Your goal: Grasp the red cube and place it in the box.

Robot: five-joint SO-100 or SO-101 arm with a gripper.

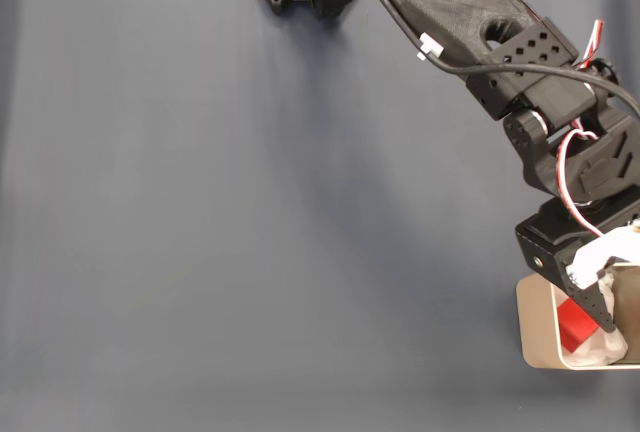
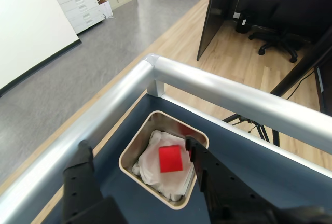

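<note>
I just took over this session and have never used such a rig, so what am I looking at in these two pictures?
The black machine is a small robot arm on a dark blue table. The fixed view looks down on the table from above. The wrist view rides on the arm and looks out between its two fingers. At the table's corner sits a beige box with white padding inside. The red cube lies on that padding. The tool is open above the box and holds nothing.
</note>
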